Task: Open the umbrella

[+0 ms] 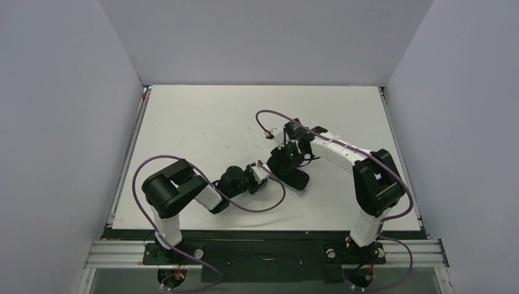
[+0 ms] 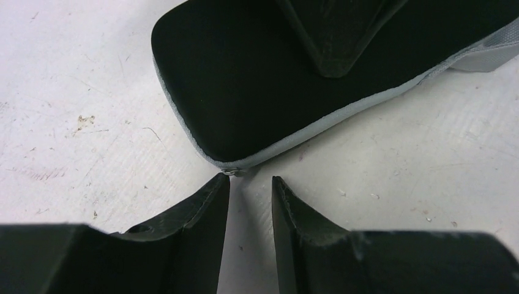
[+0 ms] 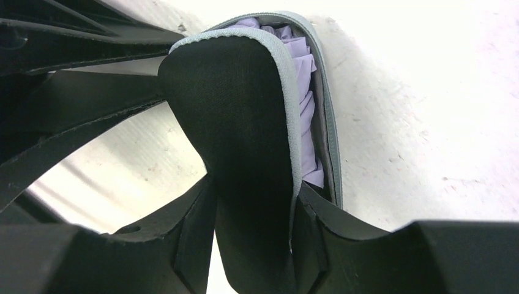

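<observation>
From the top camera, the umbrella (image 1: 298, 179) lies folded as a flat black slab with a pale edge on the white table (image 1: 202, 122), just right of the frame's centre. The left gripper (image 1: 264, 173) reaches it from the left and the right gripper (image 1: 286, 160) comes down on it from above. At this size I cannot tell how far either pair of jaws is spread. In the left wrist view, the left gripper (image 2: 251, 184) shows a narrow gap with only bare table between the fingers. Their tips sit just short of the umbrella (image 2: 263, 79), whose grey-trimmed rounded corner fills the upper middle of the frame. In the right wrist view, the right gripper (image 3: 254, 187) is clamped on a black, grey-edged flap of the umbrella (image 3: 245, 110), pinched between both fingers at lower centre. To the right of the flap, bunched lavender fabric shows inside the grey rim.
</observation>
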